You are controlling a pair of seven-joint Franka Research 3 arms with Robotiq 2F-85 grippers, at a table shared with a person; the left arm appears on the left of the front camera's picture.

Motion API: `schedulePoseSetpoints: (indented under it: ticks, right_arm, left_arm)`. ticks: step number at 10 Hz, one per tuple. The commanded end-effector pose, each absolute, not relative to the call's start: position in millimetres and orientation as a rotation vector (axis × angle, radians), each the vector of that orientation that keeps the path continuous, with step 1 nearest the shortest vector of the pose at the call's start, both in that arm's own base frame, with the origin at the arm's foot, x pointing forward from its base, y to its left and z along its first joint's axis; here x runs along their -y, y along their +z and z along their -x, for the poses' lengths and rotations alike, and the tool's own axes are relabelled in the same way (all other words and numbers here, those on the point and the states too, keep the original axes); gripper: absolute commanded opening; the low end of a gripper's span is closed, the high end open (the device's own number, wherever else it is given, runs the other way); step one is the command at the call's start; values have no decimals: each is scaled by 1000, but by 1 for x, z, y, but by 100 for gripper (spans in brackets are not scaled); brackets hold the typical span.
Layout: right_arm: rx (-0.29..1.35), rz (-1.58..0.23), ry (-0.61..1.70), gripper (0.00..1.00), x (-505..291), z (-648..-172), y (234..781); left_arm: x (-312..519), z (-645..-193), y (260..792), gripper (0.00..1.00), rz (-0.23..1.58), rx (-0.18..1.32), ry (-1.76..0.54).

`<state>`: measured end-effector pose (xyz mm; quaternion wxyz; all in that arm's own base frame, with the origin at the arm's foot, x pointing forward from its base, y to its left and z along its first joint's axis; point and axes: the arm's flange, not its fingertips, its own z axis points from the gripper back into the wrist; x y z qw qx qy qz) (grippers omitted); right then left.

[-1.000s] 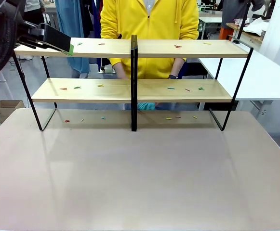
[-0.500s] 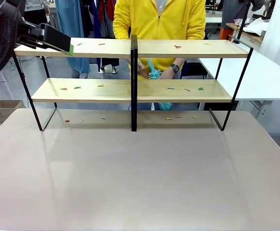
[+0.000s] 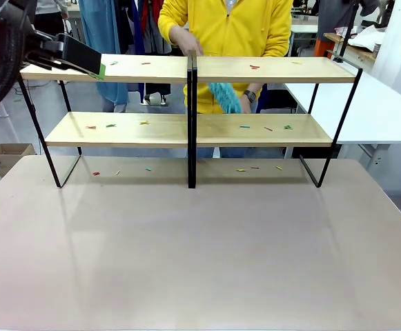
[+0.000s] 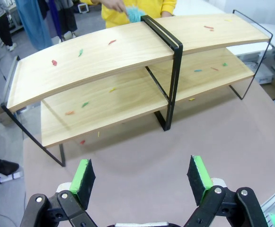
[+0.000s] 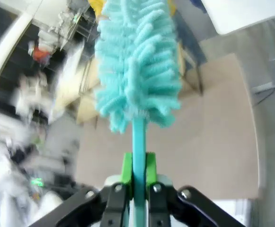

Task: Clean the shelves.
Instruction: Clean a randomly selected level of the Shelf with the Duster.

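- Two tiers of the shelves [image 3: 152,69] stand at the far side of the table [image 3: 200,262]. Coloured scraps [image 3: 255,67] dot both boards, so I judge nothing is swept yet.
- My right gripper [image 5: 138,168] is clenched on the handle of a teal duster [image 5: 137,66], its head out beyond my fingertips, ready for sweeping.
- My left gripper [image 4: 142,177] is spread wide and empty near the top board's left end, overlooking both tiers.
- Behind the middle post, a person [image 3: 221,27] holds a second duster [image 3: 222,96].
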<state>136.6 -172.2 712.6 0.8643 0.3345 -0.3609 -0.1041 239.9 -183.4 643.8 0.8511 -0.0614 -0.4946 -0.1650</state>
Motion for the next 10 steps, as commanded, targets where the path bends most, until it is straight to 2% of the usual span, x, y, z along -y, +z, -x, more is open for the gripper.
schedulePoseSetpoints:
  ticks: [1, 2, 3, 6, 7, 9, 10]
  right_arm:
    - [486, -605, 182, 12, 117, -164, 689]
    - [319, -481, 298, 12, 96, -168, 674]
    - [153, -431, 448, 12, 76, -168, 659]
    - [123, -355, 598, 12, 56, -148, 669]
    - [134, -516, 356, 12, 44, -162, 646]
    - [134, -516, 356, 12, 44, -162, 646]
    - [86, -457, 447, 12, 44, -154, 651]
  left_arm:
    - [182, -239, 642, 100, 128, 1042, -344]
    - [182, -239, 642, 100, 128, 1042, -344]
    - [182, -239, 642, 100, 128, 1042, -344]
    - [182, -239, 642, 100, 128, 1042, -344]
    - [182, -239, 642, 100, 128, 1042, -344]
    - [182, -239, 642, 100, 128, 1042, -344]
    - [182, -239, 642, 100, 128, 1042, -344]
